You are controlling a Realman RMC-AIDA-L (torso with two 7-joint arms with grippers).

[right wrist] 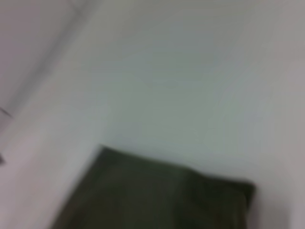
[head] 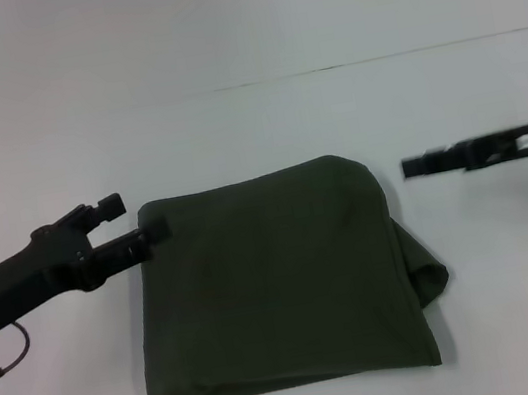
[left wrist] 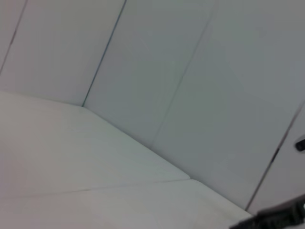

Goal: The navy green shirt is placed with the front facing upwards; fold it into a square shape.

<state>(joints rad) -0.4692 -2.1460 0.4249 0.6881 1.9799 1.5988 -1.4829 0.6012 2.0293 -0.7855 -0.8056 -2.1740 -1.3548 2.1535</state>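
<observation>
The navy green shirt (head: 278, 281) lies on the white table, folded into a rough square with its plain fabric up. A loose flap sticks out on its right side. No lettering or collar shows. My left gripper (head: 131, 222) is open at the shirt's far left corner, with its nearer finger (head: 149, 235) at the cloth's edge and nothing between the fingers. My right gripper (head: 413, 166) hovers just off the shirt's far right corner, seen edge-on. A corner of the shirt (right wrist: 157, 195) also shows in the right wrist view.
The white table (head: 253, 128) runs on behind the shirt to a thin seam line. In the left wrist view there are pale wall panels (left wrist: 190, 86) and part of a dark arm (left wrist: 276, 217).
</observation>
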